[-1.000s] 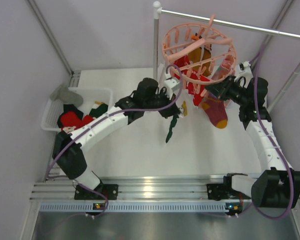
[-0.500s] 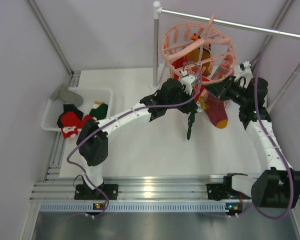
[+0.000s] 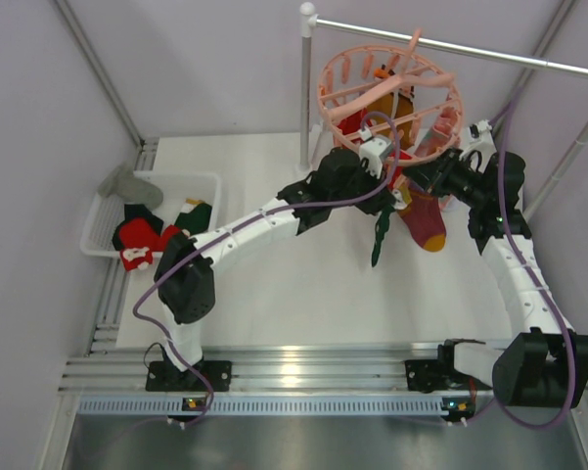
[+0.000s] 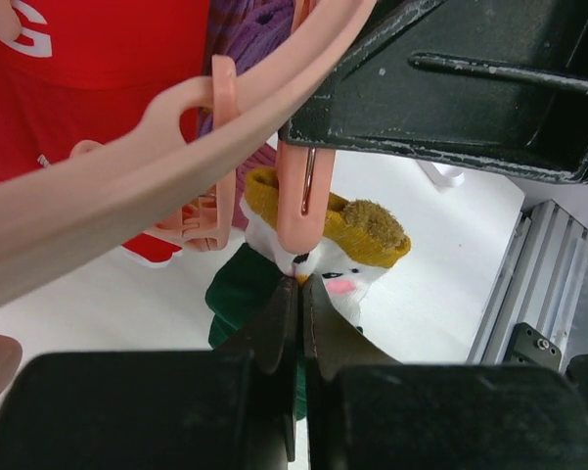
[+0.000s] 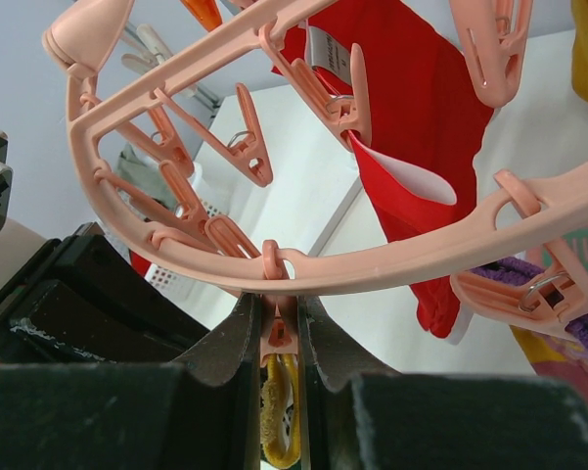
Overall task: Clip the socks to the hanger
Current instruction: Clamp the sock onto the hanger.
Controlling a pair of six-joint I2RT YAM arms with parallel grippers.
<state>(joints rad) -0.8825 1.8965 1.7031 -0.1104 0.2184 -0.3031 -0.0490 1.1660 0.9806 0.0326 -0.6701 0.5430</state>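
Note:
The salmon-pink hanger (image 3: 389,103) hangs from the rail and carries red (image 3: 377,168) and mustard-maroon (image 3: 423,221) socks. My left gripper (image 3: 388,188) is shut on the top of a dark green sock (image 3: 379,237) with a white and yellow cuff, held up under the ring. In the left wrist view my gripper (image 4: 300,284) pinches the cuff (image 4: 367,227) right below a pink clip (image 4: 301,211) that touches it. My right gripper (image 3: 423,182) is shut on that clip (image 5: 279,328) under the ring (image 5: 391,264), squeezing its upper arms.
A white mesh basket (image 3: 103,211) at the left holds red, green and grey socks. The grey rail (image 3: 450,44) and its pole (image 3: 306,88) stand behind the hanger. Other clips (image 5: 247,147) dangle close around both grippers.
My left arm has swung right with the green sock, from beside the pole to under the hanger's near right rim. My right gripper has stayed at the clip.

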